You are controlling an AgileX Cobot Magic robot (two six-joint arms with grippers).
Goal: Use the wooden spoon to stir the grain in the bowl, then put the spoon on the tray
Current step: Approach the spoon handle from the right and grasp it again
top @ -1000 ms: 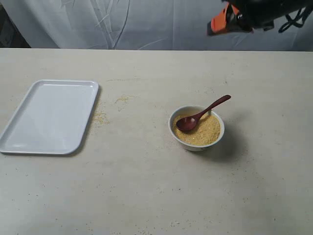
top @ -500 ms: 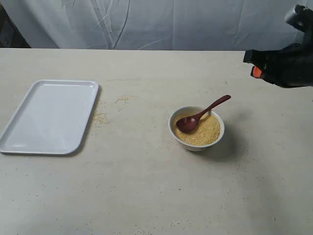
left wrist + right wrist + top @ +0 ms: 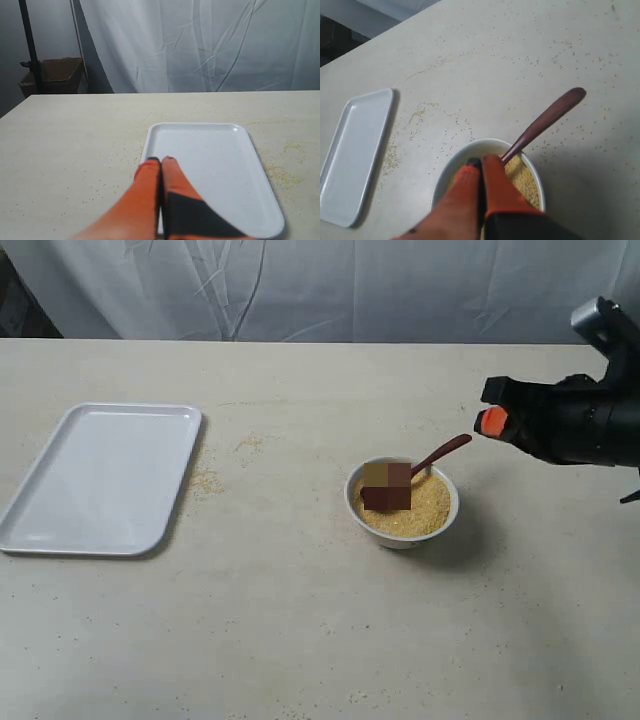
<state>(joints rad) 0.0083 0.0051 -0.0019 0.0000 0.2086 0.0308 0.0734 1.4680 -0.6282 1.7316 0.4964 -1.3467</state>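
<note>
Wooden spoon [image 3: 441, 452] aslant in bowl [image 3: 400, 537], handle rightward

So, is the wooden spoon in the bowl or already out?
In: the wooden spoon leans on the bowl rim, handle sticking out, head end down in the grain.

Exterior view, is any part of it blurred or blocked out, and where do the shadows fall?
Exterior view: a blocky pixelated patch hides the head of the wooden spoon above the grain; light is even, and the bowl throws a soft shadow to its right. Right wrist view: no such patch, the spoon handle is sharp, no glare.
</note>
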